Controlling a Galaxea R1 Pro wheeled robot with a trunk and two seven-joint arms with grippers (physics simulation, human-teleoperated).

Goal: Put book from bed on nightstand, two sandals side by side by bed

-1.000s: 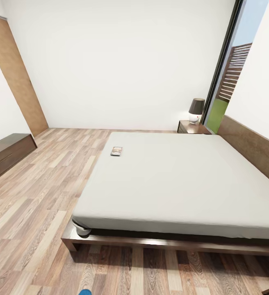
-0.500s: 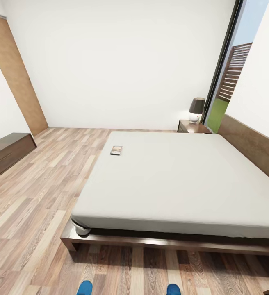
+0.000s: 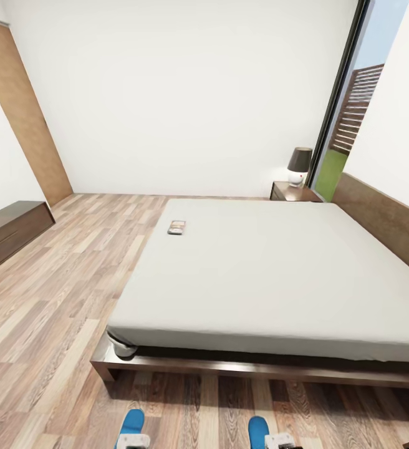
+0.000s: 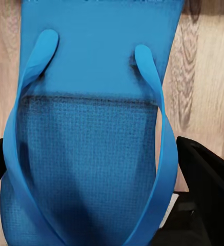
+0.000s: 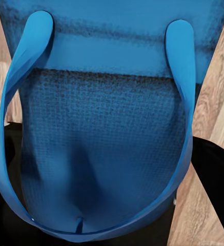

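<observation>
A bedroom in a home. Large low bed point(image 3: 273, 274) on wood-plank floor point(image 3: 61, 287), nightstand point(image 3: 293, 193) with lamp point(image 3: 298, 166) by a tall window point(image 3: 354, 106). White walls, wood panel.

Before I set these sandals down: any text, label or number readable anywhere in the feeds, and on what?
None readable.
Book on the bed: its cover shows only a blur in the head view, lettering too small to read.
Sandal at the left pincer: plain blue, no brand or size mark showing.
Sandal at the right pincer: plain blue, no marking.
Lamp and nightstand: no label.
</observation>
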